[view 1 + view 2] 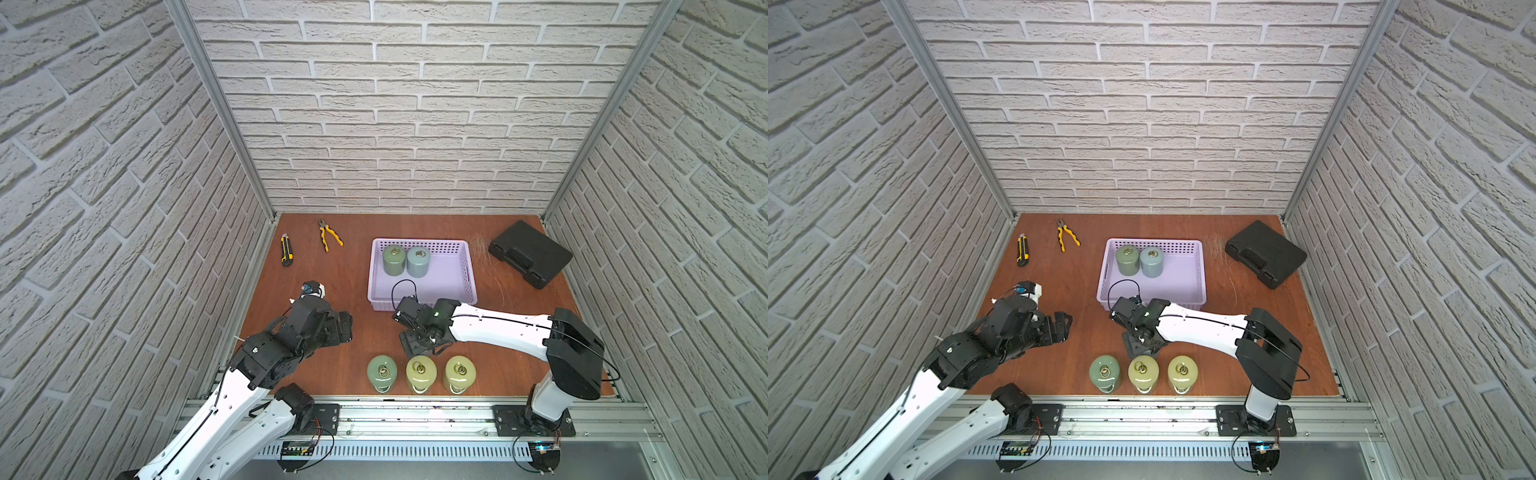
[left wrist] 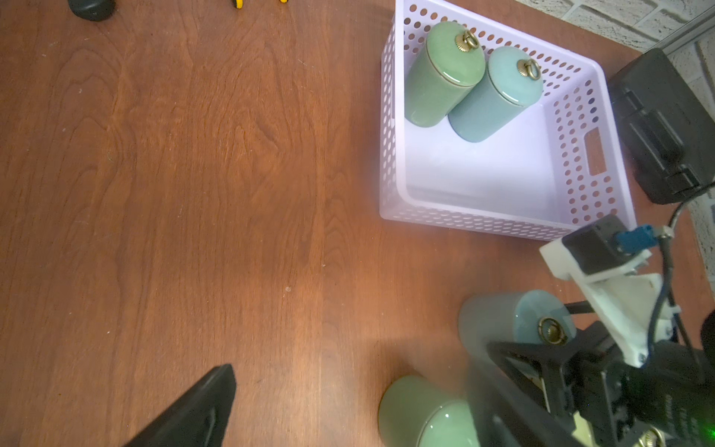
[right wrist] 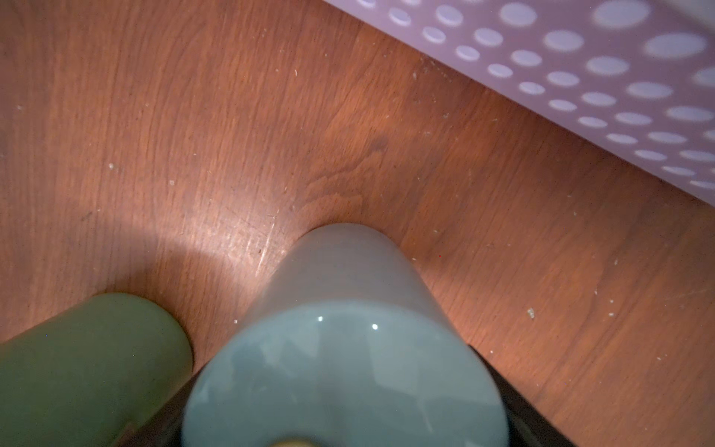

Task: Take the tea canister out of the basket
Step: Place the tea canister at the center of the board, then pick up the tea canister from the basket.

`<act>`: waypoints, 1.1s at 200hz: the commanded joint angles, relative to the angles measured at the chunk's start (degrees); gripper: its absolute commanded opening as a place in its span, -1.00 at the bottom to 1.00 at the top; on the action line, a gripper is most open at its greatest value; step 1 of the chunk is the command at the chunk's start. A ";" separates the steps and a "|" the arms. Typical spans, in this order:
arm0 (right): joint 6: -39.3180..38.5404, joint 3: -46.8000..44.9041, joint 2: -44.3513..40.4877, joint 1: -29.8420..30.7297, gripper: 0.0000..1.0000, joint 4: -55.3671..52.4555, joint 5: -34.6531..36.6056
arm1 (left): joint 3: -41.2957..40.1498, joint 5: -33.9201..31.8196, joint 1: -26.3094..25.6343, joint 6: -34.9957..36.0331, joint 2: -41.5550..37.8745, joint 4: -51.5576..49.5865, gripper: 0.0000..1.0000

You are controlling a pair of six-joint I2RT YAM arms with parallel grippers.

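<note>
The lavender basket (image 1: 380, 306) (image 2: 464, 223) holds two upright tea canisters at its far left: a green one (image 1: 393, 260) (image 2: 441, 77) and a blue-grey one (image 1: 417, 262) (image 2: 497, 96). Just in front of the basket, my right gripper (image 1: 417, 343) (image 3: 348, 425) has its jaws against both sides of another blue-grey tea canister (image 3: 348, 340) (image 2: 487, 317). This canister stands on the table and is hidden under the gripper in both top views. My left gripper (image 1: 345, 328) (image 2: 350, 371) hovers open and empty to the left.
Three canisters stand in a row at the table's front edge: green (image 1: 381, 372) (image 3: 77, 367), then two yellow-green (image 1: 421, 372) (image 1: 460, 372). A black case (image 1: 530, 253) lies back right. Pliers (image 1: 330, 235) and a utility knife (image 1: 286, 249) lie back left.
</note>
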 commanded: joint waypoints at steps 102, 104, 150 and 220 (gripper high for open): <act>-0.23 3.63 -4.77 0.33 1.00 -1.44 1.90 | 3.90 0.89 0.52 4.93 6.22 2.49 0.96; -0.25 3.75 -4.98 0.27 1.00 -1.45 1.90 | 4.18 0.86 0.54 5.11 6.59 2.48 0.96; -2.06 6.23 -9.61 -0.32 1.00 -3.01 3.53 | 10.15 0.30 0.55 9.15 14.97 3.21 0.97; -6.96 6.20 -17.52 -1.33 1.00 -4.45 8.89 | 21.04 2.44 1.49 16.71 29.94 4.64 0.96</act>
